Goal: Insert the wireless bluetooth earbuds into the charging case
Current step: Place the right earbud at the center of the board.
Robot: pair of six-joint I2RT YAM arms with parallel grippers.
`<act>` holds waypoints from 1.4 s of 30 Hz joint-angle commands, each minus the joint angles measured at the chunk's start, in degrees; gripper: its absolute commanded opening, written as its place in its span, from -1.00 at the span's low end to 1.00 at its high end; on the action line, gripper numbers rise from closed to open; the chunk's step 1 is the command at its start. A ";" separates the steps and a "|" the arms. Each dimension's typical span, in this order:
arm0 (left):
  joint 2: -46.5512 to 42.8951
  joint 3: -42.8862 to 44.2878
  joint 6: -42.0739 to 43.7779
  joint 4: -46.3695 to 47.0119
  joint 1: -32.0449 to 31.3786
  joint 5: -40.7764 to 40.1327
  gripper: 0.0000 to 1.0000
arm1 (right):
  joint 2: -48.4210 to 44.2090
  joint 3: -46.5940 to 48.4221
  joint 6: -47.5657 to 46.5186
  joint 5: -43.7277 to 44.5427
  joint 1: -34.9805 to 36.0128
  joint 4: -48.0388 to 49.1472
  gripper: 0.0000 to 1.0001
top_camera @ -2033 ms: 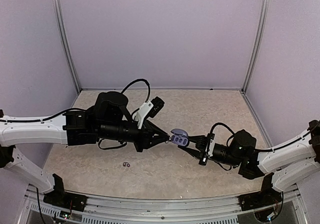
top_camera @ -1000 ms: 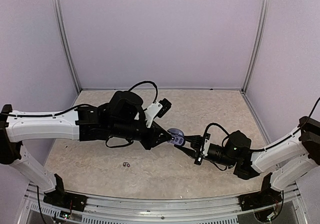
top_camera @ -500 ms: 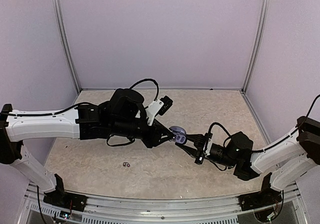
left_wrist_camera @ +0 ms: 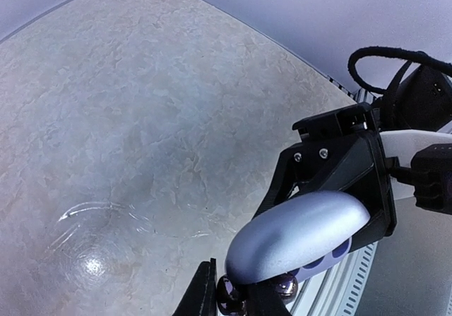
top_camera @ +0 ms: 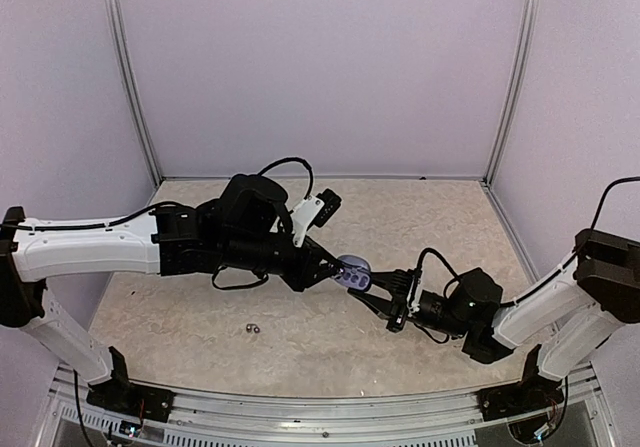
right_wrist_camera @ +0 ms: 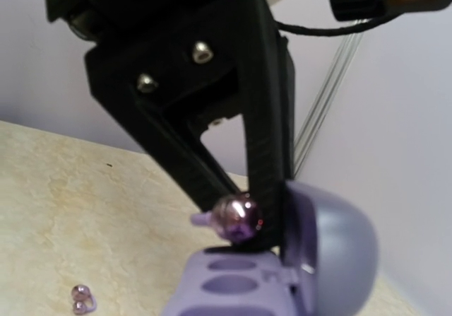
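Observation:
My right gripper [top_camera: 368, 287] is shut on the open lilac charging case [top_camera: 352, 272] and holds it above the table. In the right wrist view the case [right_wrist_camera: 233, 281] shows empty sockets, with its lid [right_wrist_camera: 332, 249] raised. My left gripper [top_camera: 335, 274] is shut on a dark purple earbud [right_wrist_camera: 237, 218], held just above the sockets. In the left wrist view the earbud [left_wrist_camera: 229, 293] sits between my fingertips [left_wrist_camera: 205, 295], under the case lid [left_wrist_camera: 300, 235]. No white earbuds are in view.
One small dark earbud lies on the beige table, near its front left; it also shows in the right wrist view [right_wrist_camera: 83, 299]. Lilac walls and metal posts enclose the table on three sides.
The left arm has kept the earbud up against the open case. The right arm has held the case nearly still.

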 commanded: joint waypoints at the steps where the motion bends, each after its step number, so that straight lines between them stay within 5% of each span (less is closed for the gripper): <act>1: 1.09 2.94 -0.82 -2.03 0.23 0.65 -0.69 | 2.86 0.67 1.85 1.08 0.64 6.49 -1.00; 23: 4.97 7.74 -4.01 -5.08 -0.33 0.26 -0.69 | 7.69 2.52 1.94 6.49 0.64 12.29 -1.00; 31: 4.79 7.85 -4.54 -5.58 -0.37 -0.30 -0.42 | 8.14 1.83 2.48 7.03 0.68 13.63 -1.00; 42: 1.80 4.74 -6.10 -2.20 1.68 1.51 -0.32 | 9.44 1.09 2.89 8.10 0.32 15.91 -1.00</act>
